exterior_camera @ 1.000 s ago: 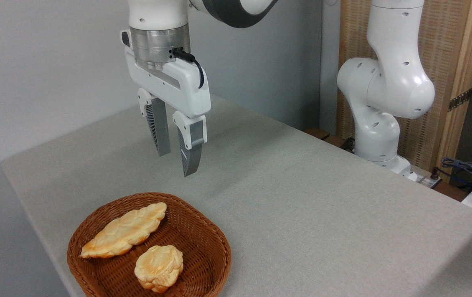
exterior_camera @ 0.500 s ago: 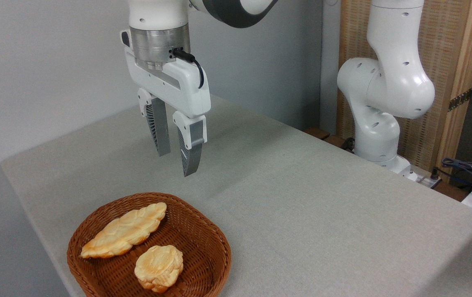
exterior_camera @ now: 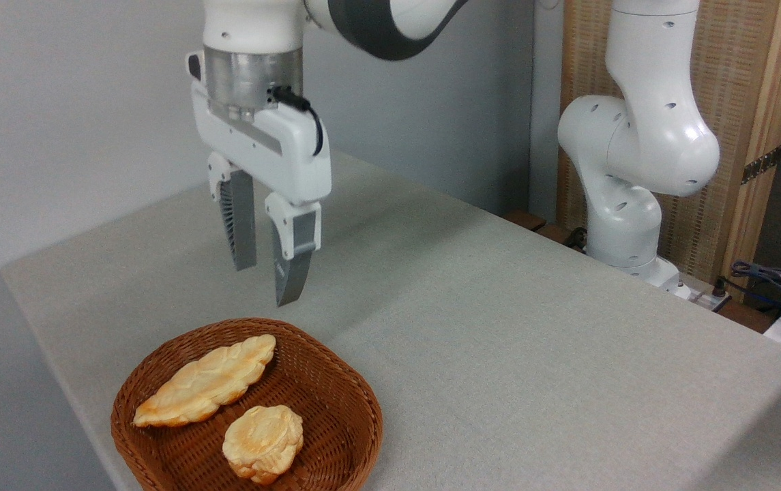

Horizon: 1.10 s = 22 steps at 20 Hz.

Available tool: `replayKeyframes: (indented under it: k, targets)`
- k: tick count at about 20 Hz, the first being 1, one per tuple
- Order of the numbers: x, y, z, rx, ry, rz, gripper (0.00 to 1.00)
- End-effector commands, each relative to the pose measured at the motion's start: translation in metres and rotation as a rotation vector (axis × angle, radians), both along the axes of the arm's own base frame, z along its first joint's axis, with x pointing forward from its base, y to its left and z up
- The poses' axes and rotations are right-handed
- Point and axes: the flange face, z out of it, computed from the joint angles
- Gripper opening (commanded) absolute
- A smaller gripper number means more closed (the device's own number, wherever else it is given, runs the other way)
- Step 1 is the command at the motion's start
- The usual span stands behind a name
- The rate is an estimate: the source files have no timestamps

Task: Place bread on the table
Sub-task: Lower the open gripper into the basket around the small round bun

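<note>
Grey wall behind, table (exterior_camera: 533, 341) under a plain grey-beige cloth fills most of the view. Far left front: brown wicker basket (exterior_camera: 356, 409), sitting on the table near its front-left edge. Two items inside. Long braided loaf (exterior_camera: 206, 382) lies diagonally across the back-left of the basket. The bread (exterior_camera: 262, 442), the small round bun with a browned top, sits in the front part, just beside the loaf's lower end, can't tell if they touch. Bun is not on the cloth yet.

Gripper (exterior_camera: 266, 285) hangs in the air above the table, just behind the basket's rear rim, well clear of both items. Fingers (exterior_camera: 243, 225) point straight down, jaws parted with a visible gap, nothing held. Black cable runs off the wrist flange.

Right side: arm's white base (exterior_camera: 625, 232) stands past the table's far edge, in front of a wooden slatted panel (exterior_camera: 738, 102). Loose cables (exterior_camera: 772, 279) at far right edge.
</note>
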Motion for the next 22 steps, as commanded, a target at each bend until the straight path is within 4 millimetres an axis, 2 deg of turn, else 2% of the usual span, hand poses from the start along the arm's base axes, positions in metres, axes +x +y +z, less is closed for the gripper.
replayKeyframes:
  k: [1, 5, 7, 10, 17, 22]
  targets:
    - [0.02, 0.007, -0.018, -0.009, -0.027, 0.025, 1.0]
    - [0.035, 0.017, -0.036, -0.005, -0.051, 0.045, 1.0]
    - [0.042, 0.034, -0.046, 0.003, -0.059, 0.072, 1.0]
    - [0.05, 0.047, -0.063, 0.057, -0.053, 0.069, 1.0]
    - [0.064, 0.051, -0.102, 0.135, -0.027, 0.042, 1.0]
    - [0.066, 0.05, -0.115, 0.146, -0.007, 0.035, 1.0]
